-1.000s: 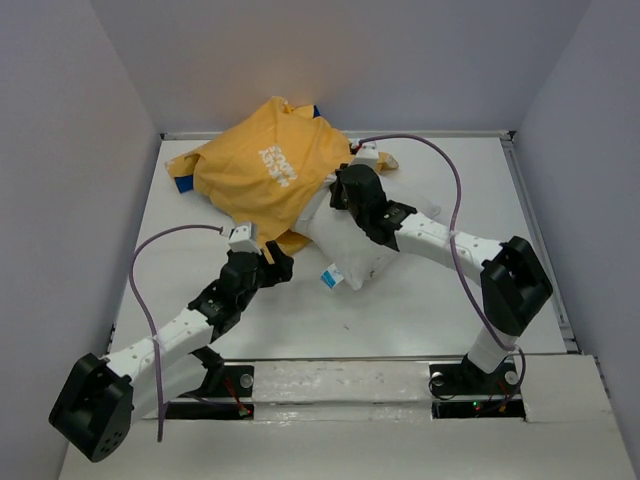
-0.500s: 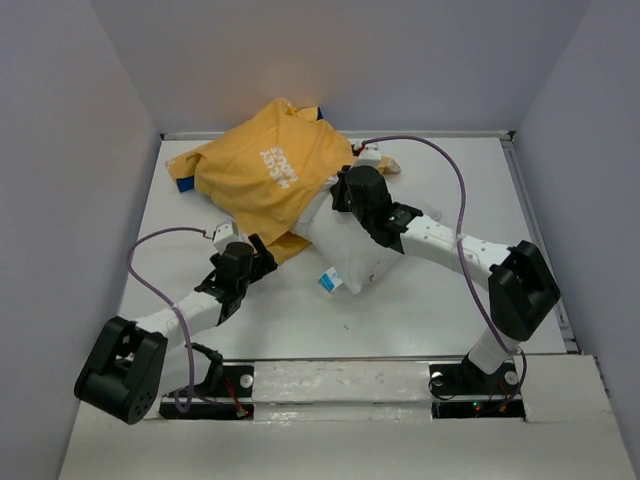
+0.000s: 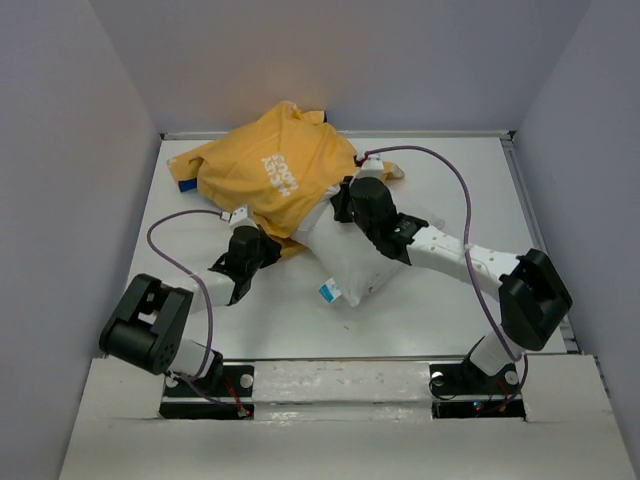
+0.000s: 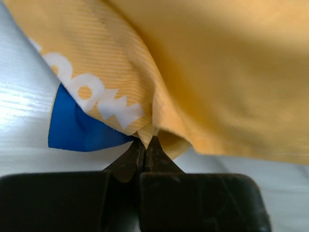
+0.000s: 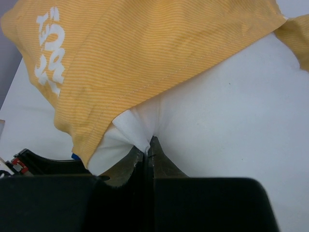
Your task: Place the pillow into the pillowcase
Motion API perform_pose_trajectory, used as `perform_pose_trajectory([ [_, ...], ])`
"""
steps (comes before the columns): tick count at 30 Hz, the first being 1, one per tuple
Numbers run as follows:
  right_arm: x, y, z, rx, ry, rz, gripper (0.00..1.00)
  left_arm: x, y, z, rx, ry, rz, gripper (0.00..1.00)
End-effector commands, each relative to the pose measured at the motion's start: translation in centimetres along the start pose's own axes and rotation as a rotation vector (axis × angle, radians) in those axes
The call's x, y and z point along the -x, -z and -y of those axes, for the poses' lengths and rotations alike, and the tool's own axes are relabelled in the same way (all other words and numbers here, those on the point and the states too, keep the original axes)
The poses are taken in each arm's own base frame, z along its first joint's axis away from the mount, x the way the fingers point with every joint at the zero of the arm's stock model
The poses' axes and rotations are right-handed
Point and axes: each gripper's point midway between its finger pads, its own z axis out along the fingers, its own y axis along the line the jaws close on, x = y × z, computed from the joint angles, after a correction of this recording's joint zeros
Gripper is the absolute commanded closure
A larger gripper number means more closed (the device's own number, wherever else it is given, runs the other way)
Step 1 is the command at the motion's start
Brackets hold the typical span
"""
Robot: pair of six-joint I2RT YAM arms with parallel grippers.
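Pinching the pillowcase [image 4: 203, 72] hem between its tips, left hand [image 4: 146, 145]; right hand [image 5: 148, 145] (likewise clamped) nips the pillow [image 5: 231, 111]

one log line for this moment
left pincer: shut on pillowcase edge | right pincer: shut on pillow | pillow: partly inside pillowcase

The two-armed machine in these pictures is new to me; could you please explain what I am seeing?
These are two white-and-black robot arms bolted at the near edge of a white table. The wide picture looks down from above and behind; each close-up comes from a wrist camera. On the table lies a floppy mustard-yellow fabric pillowcase, partly covering a plump white pillow. The left gripper is pinched shut on the pillowcase's edge, the right gripper on a fold of the pillow.
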Motion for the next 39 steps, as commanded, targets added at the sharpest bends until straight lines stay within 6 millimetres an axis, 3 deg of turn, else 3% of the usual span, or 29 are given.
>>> perform_pose_trajectory([
  [1,3.4,4.1,-5.1,0.120,-0.119,0.171,1.00,7.7,3.7,4.0,-0.129,0.008,0.231,1.00],
  [3,1.8,5.1,-5.2,0.110,-0.120,0.165,1.00,9.6,5.6,2.5,-0.113,0.039,0.291,1.00],
  [5,0.0,5.7,-7.0,0.150,-0.123,0.133,1.00,10.6,6.5,1.1,-0.100,0.081,0.329,1.00],
  [7,-3.2,6.7,-12.0,0.265,-0.082,0.055,1.00,11.5,6.8,-0.9,-0.070,0.131,0.369,1.00],
  [8,-5.5,8.1,-15.2,0.360,-0.043,-0.018,0.77,11.9,6.9,-1.0,-0.087,0.148,0.377,1.00],
  [9,-4.3,8.7,-18.1,0.434,-0.006,-0.012,0.55,11.5,6.6,-1.8,-0.078,0.165,0.368,1.00],
  [10,-4.8,8.8,-19.5,0.467,0.035,-0.048,0.37,11.5,6.5,-2.3,-0.073,0.178,0.371,1.00],
  [12,-7.0,9.0,-19.9,0.490,0.169,-0.172,0.15,11.4,6.5,-3.0,-0.083,0.194,0.363,1.00],
  [13,-5.9,9.6,-20.2,0.513,0.194,-0.150,0.12,11.4,6.5,-3.0,-0.091,0.192,0.362,1.00],
  [16,-1.8,12.0,-17.4,0.530,0.240,-0.126,0.09,11.3,6.5,-3.4,-0.086,0.177,0.363,1.00],
  [17,0.6,12.9,-14.7,0.538,0.208,-0.100,0.09,11.2,6.5,-3.4,-0.084,0.170,0.360,1.00],
  [19,2.1,13.2,-11.1,0.537,0.198,-0.075,0.14,10.9,6.3,-3.6,-0.080,0.162,0.349,1.00],
  [20,1.9,11.1,-5.7,0.418,0.183,-0.075,0.16,10.8,6.3,-3.6,-0.085,0.162,0.345,1.00],
  [21,2.9,11.1,-3.1,0.370,0.163,-0.045,0.19,10.7,6.3,-3.6,-0.090,0.163,0.344,1.00],
  [23,2.4,9.9,1.2,0.328,0.153,-0.056,0.21,10.4,6.0,-3.7,-0.087,0.168,0.328,1.00],
  [24,1.1,8.7,5.8,0.259,0.125,-0.086,0.20,10.3,6.0,-3.5,-0.096,0.170,0.323,1.00],
  [27,-0.8,6.2,10.9,0.249,0.145,-0.128,0.08,10.0,5.8,-3.4,-0.104,0.178,0.305,1.00],
  [28,-3.1,4.7,12.0,0.249,0.149,-0.201,0.06,9.9,5.8,-3.4,-0.106,0.182,0.302,1.00],
  [32,-8.1,3.9,11.5,0.418,0.195,-0.358,0.04,9.4,6.2,-3.0,-0.125,0.190,0.282,1.00],
  [35,-10.5,4.7,10.5,0.519,0.154,-0.404,0.03,9.2,7.0,-2.7,-0.134,0.188,0.280,1.00],
  [36,-11.9,5.9,9.7,0.591,0.107,-0.441,0.02,9.2,7.3,-2.7,-0.138,0.187,0.283,1.00],
  [38,-11.5,5.5,8.8,0.653,0.089,-0.374,0.02,9.2,7.6,-2.5,-0.142,0.182,0.281,1.00],
  [39,-12.3,5.4,8.7,0.676,0.063,-0.388,0.02,8.9,7.6,-2.5,-0.142,0.182,0.272,1.00],
])
